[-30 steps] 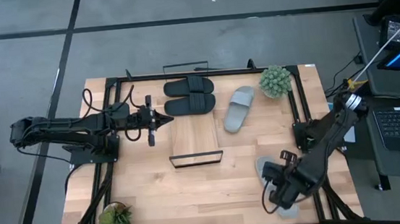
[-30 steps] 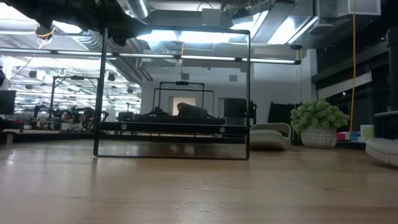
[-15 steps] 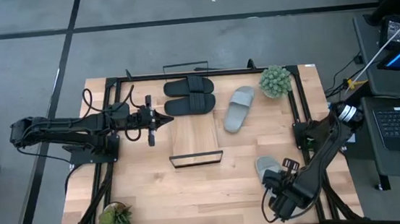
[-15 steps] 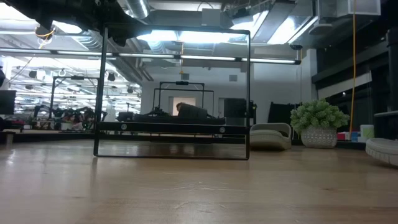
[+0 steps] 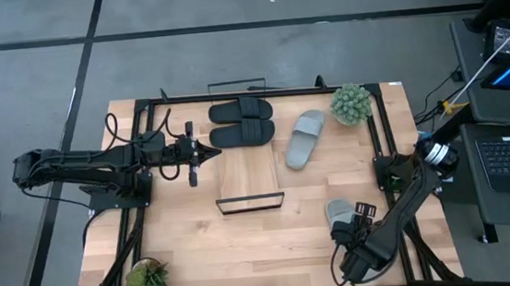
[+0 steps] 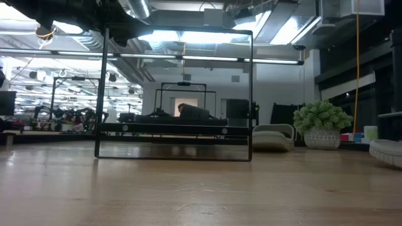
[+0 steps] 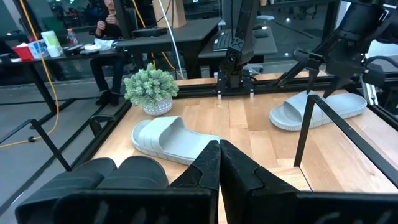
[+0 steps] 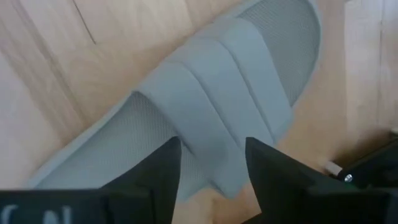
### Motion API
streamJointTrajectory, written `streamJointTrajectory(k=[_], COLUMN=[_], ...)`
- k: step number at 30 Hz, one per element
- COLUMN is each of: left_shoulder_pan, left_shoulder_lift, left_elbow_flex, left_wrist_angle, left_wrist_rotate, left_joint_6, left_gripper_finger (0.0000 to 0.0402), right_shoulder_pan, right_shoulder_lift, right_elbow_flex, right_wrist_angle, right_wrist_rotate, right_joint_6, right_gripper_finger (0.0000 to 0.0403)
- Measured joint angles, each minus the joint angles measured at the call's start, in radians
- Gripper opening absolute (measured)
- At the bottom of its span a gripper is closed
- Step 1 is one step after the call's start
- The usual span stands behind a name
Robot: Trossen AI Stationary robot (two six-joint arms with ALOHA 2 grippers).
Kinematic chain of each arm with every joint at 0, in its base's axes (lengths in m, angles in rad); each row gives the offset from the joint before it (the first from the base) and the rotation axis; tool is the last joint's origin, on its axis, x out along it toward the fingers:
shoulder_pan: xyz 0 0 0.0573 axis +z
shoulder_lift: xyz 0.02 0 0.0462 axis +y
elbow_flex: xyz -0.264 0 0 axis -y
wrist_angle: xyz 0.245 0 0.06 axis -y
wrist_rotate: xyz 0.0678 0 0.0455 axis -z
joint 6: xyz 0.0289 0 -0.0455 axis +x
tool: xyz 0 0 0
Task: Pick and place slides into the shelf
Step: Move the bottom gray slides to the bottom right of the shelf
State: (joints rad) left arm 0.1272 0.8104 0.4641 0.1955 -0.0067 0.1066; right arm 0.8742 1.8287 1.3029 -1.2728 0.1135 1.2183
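Two black slide sandals sit on the light-wood shelf; two grey slides remain on the counter. Right tool hovers open over one grey slide; left tool waits closed, empty.

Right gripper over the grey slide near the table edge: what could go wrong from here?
1. The right gripper is open, fingers astride the strap of the grey slide; an off-centre close may pinch one strap edge and slip.
2. That slide lies near the table's front right corner, so a nudge could push it off.
3. The left gripper is shut beside the shelf, possibly crowding the placement path.
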Motion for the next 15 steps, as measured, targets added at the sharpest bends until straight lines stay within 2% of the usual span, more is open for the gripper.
streamJointTrajectory(k=[10, 13, 15], left_shoulder_pan=[0.0, 0.0, 0.0], left_shoulder_lift=[0.0, 0.0, 0.0], left_elbow_flex=[0.0, 0.0, 0.0], left_wrist_angle=[0.0, 0.0, 0.0], left_wrist_rotate=[0.0, 0.0, 0.0], left_joint_6=[0.0, 0.0, 0.0], left_gripper_finger=[0.0, 0.0, 0.0], right_shoulder_pan=[-0.032, -0.051, -0.066], right_shoulder_lift=[0.043, 0.043, 0.043], right_elbow_flex=[0.0, 0.0, 0.0], right_wrist_angle=[-0.009, -0.005, -0.002], right_wrist_rotate=[-0.003, 0.004, 0.02], right_joint_6=[-0.075, -0.086, -0.108], right_gripper_finger=[0.0176, 0.0147, 0.0113])
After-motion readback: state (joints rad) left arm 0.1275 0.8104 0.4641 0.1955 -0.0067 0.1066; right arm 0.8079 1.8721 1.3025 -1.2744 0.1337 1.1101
